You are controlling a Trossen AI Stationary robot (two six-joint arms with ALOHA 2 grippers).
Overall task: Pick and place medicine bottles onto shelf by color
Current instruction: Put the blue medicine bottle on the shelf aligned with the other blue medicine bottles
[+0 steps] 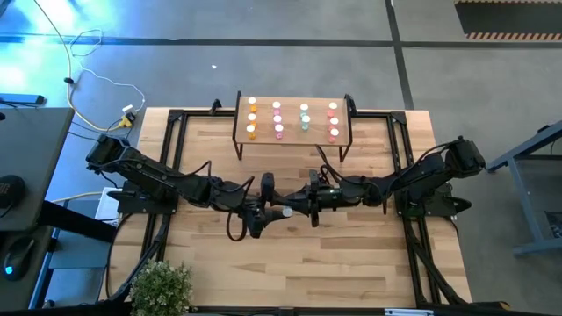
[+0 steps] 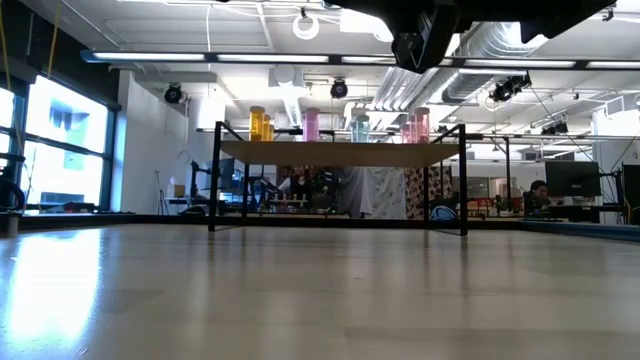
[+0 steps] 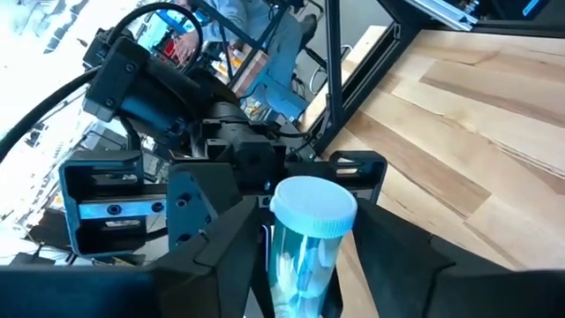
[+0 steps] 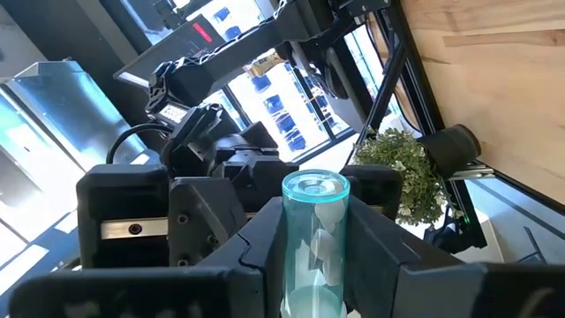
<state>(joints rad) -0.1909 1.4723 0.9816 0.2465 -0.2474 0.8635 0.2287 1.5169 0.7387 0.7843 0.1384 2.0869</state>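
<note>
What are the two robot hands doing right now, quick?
Left gripper: at the teal bottle, grip cannot be told.
Right gripper: shut on the teal bottle.
</note>
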